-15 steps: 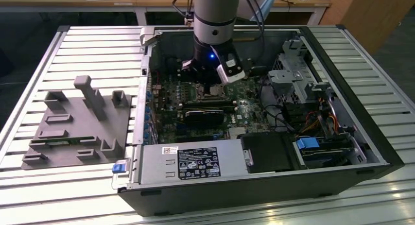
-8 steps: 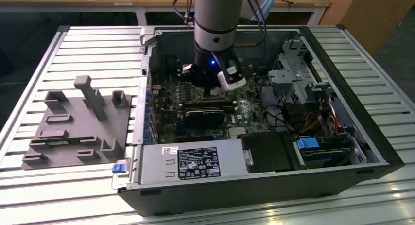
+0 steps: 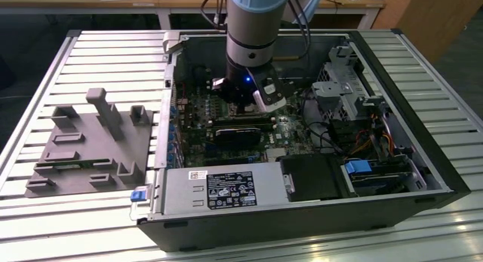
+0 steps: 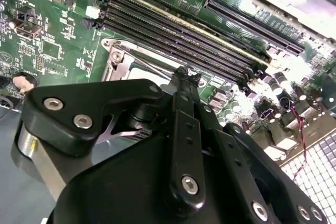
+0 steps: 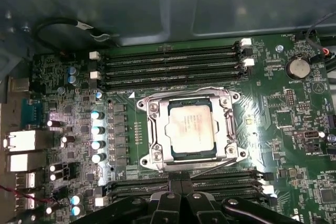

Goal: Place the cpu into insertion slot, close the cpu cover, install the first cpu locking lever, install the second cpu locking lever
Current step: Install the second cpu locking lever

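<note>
The slatted metal surface (image 3: 90,52) carried an open computer case (image 3: 302,217) lying on its side, and the robot arm (image 3: 257,24) reached straight down into it from above. A grey plastic fixture (image 3: 90,143) sat on the surface well apart from the pincer, toward the exterior view's left, outside the case. Beneath the arm lay the green motherboard (image 5: 294,124), and the pincer (image 5: 181,186) hung low over it, its black fingertips (image 4: 182,74) pressed together and grasping nothing, at the edge of the insertion slot (image 5: 152,156). The long black memory slots (image 5: 168,64) ran on the far side of the insertion slot from the pincer, with another bank just under the fingertips. In the first wrist view, the cpu cover (image 5: 227,124) lay flat, just ahead of the pincer, framing the cpu (image 5: 190,127), which sat in the insertion slot with its silver top showing through the cover's window. A thin wire lever (image 5: 215,167) lay slanted along the socket edge nearest the pincer.
</note>
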`<state>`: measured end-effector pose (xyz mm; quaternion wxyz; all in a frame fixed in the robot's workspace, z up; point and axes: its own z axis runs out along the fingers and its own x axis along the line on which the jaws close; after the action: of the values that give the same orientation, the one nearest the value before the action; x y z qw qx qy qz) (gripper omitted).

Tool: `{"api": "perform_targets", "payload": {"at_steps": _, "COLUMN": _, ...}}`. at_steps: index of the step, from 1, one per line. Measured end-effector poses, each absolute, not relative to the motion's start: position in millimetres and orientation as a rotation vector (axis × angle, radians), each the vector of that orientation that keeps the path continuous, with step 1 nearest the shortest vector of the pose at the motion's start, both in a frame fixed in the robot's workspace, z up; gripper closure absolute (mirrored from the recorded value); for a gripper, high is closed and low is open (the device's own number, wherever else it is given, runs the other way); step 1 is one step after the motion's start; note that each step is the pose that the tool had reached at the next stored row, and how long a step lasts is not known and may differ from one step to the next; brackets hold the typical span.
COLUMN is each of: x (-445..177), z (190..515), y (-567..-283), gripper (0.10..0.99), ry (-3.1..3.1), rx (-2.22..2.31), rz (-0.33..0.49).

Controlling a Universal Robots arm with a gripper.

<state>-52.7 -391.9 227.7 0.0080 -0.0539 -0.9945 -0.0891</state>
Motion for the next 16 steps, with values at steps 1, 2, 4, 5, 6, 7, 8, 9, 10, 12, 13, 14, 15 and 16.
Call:
{"api": "perform_targets", "payload": {"at_steps": 1, "x": -53, "z": 227, "y": -393, "gripper": 0.98, "ry": -3.108, "rx": -0.169, "rz": -0.287}}
{"api": "perform_targets", "payload": {"at_steps": 2, "x": -53, "z": 226, "y": -395, "gripper": 0.98, "ry": -3.106, "rx": -0.169, "rz": -0.296}}
{"api": "perform_targets", "payload": {"at_steps": 4, "x": -53, "z": 225, "y": -398, "gripper": 0.98, "ry": -3.104, "rx": -0.168, "rz": -0.316}}
{"api": "perform_targets", "payload": {"at_steps": 5, "x": -53, "z": 224, "y": -399, "gripper": 0.98, "ry": -3.102, "rx": -0.168, "rz": -0.326}}
{"api": "perform_targets", "payload": {"at_steps": 6, "x": -53, "z": 223, "y": -401, "gripper": 0.98, "ry": -3.101, "rx": -0.168, "rz": -0.335}}
{"api": "perform_targets", "payload": {"at_steps": 7, "x": -53, "z": 222, "y": -402, "gripper": 0.98, "ry": -3.1, "rx": -0.168, "rz": -0.344}}
{"api": "perform_targets", "payload": {"at_steps": 8, "x": -54, "z": 222, "y": -403, "gripper": 0.98, "ry": -3.098, "rx": -0.168, "rz": -0.353}}
{"api": "perform_targets", "payload": {"at_steps": 9, "x": -55, "z": 221, "y": -403, "gripper": 0.98, "ry": -3.097, "rx": -0.168, "rz": -0.361}}
{"api": "perform_targets", "payload": {"at_steps": 10, "x": -56, "z": 220, "y": -404, "gripper": 0.98, "ry": -3.096, "rx": -0.168, "rz": -0.368}}
{"api": "perform_targets", "payload": {"at_steps": 12, "x": -58, "z": 218, "y": -404, "gripper": 0.98, "ry": -3.094, "rx": -0.168, "rz": -0.382}}
{"api": "perform_targets", "payload": {"at_steps": 13, "x": -59, "z": 218, "y": -404, "gripper": 0.98, "ry": -3.093, "rx": -0.168, "rz": -0.39}}
{"api": "perform_targets", "payload": {"at_steps": 14, "x": -59, "z": 217, "y": -405, "gripper": 0.98, "ry": -3.091, "rx": -0.167, "rz": -0.399}}
{"api": "perform_targets", "payload": {"at_steps": 15, "x": -60, "z": 216, "y": -405, "gripper": 0.98, "ry": -3.09, "rx": -0.167, "rz": -0.41}}
{"api": "perform_targets", "payload": {"at_steps": 16, "x": -60, "z": 216, "y": -406, "gripper": 0.98, "ry": -3.087, "rx": -0.167, "rz": -0.422}}
